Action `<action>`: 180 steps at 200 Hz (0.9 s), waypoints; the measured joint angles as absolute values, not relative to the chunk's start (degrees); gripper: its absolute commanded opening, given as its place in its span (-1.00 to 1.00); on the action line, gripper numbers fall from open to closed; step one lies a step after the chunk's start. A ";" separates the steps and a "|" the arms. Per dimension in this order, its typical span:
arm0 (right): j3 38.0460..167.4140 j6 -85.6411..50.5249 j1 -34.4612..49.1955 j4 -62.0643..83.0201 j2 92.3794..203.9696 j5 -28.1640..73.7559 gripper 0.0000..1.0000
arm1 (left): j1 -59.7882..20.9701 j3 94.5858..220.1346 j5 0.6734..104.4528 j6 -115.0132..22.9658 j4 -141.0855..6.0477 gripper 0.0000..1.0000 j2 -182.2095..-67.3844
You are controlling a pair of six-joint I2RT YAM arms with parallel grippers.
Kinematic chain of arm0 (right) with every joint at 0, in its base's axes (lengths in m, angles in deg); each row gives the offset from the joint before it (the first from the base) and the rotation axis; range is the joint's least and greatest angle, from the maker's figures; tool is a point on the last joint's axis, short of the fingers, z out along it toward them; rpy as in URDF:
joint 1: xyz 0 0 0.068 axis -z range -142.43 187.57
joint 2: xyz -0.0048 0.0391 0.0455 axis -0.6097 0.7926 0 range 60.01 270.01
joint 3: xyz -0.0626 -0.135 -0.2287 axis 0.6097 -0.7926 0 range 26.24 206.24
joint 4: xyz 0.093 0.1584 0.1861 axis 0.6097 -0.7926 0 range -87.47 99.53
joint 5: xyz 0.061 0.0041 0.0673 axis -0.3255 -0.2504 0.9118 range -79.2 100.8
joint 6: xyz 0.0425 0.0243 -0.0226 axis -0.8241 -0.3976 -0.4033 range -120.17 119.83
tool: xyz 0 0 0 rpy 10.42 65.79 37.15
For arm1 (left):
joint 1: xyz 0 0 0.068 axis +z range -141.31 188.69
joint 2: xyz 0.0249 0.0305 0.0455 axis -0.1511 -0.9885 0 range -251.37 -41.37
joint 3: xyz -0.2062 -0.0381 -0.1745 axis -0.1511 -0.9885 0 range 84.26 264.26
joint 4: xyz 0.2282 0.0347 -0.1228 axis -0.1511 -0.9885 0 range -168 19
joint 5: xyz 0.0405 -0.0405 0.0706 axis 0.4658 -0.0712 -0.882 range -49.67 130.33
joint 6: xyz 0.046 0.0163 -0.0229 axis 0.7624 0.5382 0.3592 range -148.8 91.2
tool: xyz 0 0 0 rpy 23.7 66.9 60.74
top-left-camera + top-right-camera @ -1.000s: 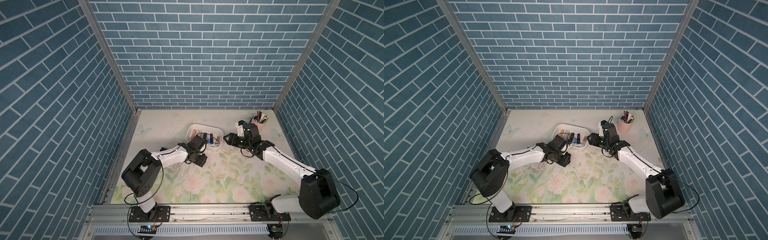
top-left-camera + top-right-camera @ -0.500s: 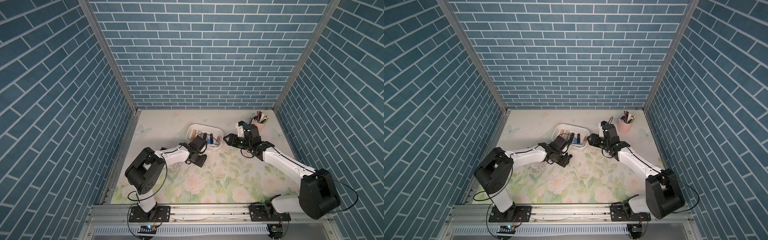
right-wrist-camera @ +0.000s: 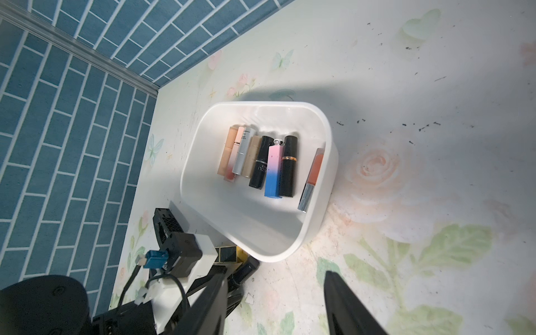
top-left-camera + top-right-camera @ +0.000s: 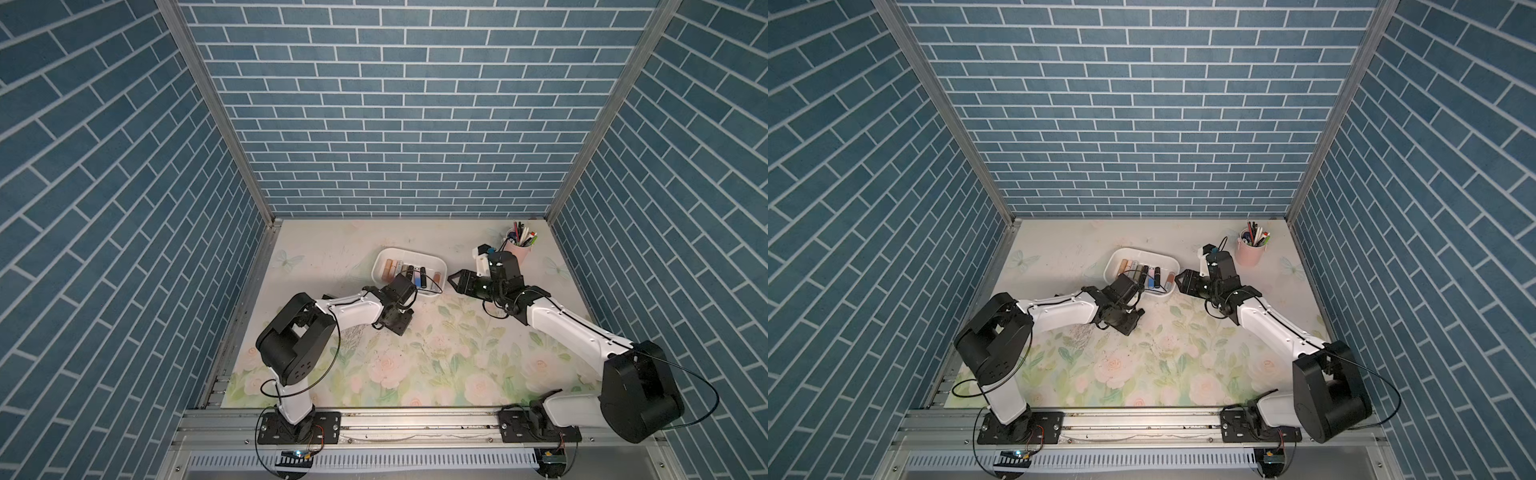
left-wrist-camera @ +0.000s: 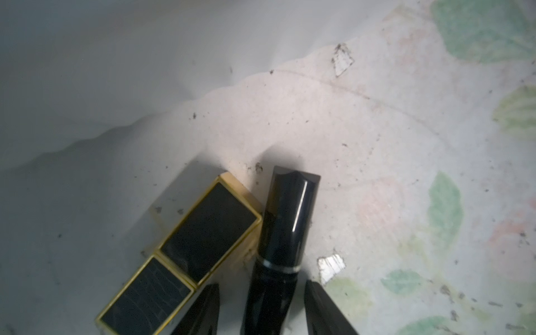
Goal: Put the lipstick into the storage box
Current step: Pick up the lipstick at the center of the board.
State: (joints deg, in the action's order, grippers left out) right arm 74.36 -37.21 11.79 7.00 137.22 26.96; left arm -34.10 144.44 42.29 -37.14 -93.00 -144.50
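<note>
Over the last second my left gripper (image 5: 261,284) has dropped lower at the near edge of the storage box (image 4: 409,250), and its fingers (image 5: 327,310) have drawn in. In the left wrist view they now straddle the black round lipstick (image 5: 285,220). A sliver of desk (image 4: 415,365) still shows on each side, so I read them as closing but not yet pinching. That puts me at the grasp, with the lift over the rim still to do.

The lipstick lies flat on the desk just outside the box's near wall. In both top views my wrist hides it, a little left of the frame's centre.

The right gripper (image 3: 275,274) has not shifted. It hangs at the box's right end, fingers spread and holding nothing, and it is clear of my path.

The awkward part is a black and gold square lipstick (image 5: 185,255) lying against the round one, with one finger coming down right beside it. I may nudge it or catch both. The box wall is also close behind. Inside the box, a row of lipsticks (image 3: 261,162) fills the middle, leaving bare floor near the front. A pink pen cup (image 4: 519,251) stands well apart, at the desk's upper right.
</note>
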 measured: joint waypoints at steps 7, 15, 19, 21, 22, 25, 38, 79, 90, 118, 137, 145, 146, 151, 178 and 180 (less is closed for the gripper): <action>74.14 -37.21 11.81 7.02 137.00 26.96 0.16 | -34.10 144.57 41.98 -37.05 -93.09 -0.15 -144.63; 74.01 -37.21 11.85 7.02 136.80 26.98 0.16 | -34.10 144.74 41.74 -36.90 -93.24 -0.20 -144.78; 73.99 -37.21 11.88 7.02 136.74 26.98 0.16 | -34.10 144.83 41.59 -37.05 -93.33 -0.24 -144.85; 73.96 -37.21 11.88 7.02 136.70 26.98 0.16 | -34.10 144.88 41.55 -36.90 -93.35 -0.25 -144.87; 73.96 -37.21 11.90 7.05 136.70 26.98 0.16 | -34.10 144.88 41.55 -36.86 -93.39 -0.26 -144.87; 73.94 -37.21 11.94 7.07 136.63 26.98 0.15 | -34.07 144.96 41.46 -37.03 -93.42 -0.29 -144.92; 73.83 -37.21 12.03 7.20 136.35 26.98 0.16 | -34.10 145.05 41.57 -36.95 -93.37 -0.38 -145.00; 73.29 -37.23 12.25 7.94 135.86 27.14 0.16 | -34.07 145.09 42.05 -36.68 -93.13 -0.66 -145.09; 73.16 -37.25 12.25 8.01 135.86 27.14 0.16 | -34.03 145.09 42.51 -36.66 -93.11 -0.68 -145.07; 73.11 -37.25 12.36 8.16 135.56 27.14 0.16 | -34.01 145.09 45.90 -36.73 -93.22 -0.69 -144.72; 73.09 -37.28 12.60 8.36 134.88 27.35 0.17 | -34.36 145.09 48.93 -36.92 -93.55 -0.69 -144.06; 73.07 -37.28 12.69 8.60 134.62 27.70 0.17 | -34.38 145.09 50.22 -37.12 -93.63 -0.69 -143.34; 73.02 -37.30 12.73 8.69 134.57 27.79 0.17 | -34.38 145.09 50.44 -37.14 -93.66 -0.69 -143.21; 72.94 -37.30 12.79 8.97 134.40 28.12 0.18 | -34.38 145.09 51.27 -37.27 -93.68 -0.69 -142.55; 70.62 -37.67 13.76 13.21 133.00 32.56 0.19 | -33.57 145.53 56.28 -38.41 -93.68 -0.69 -137.35; 70.40 -37.78 13.84 13.56 132.89 32.95 0.19 | -33.35 145.64 56.80 -38.54 -93.63 -0.69 -136.76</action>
State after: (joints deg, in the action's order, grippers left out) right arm 70.40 -37.78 13.84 13.56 132.89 32.95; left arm -33.35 145.64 56.80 -38.54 -93.63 -136.76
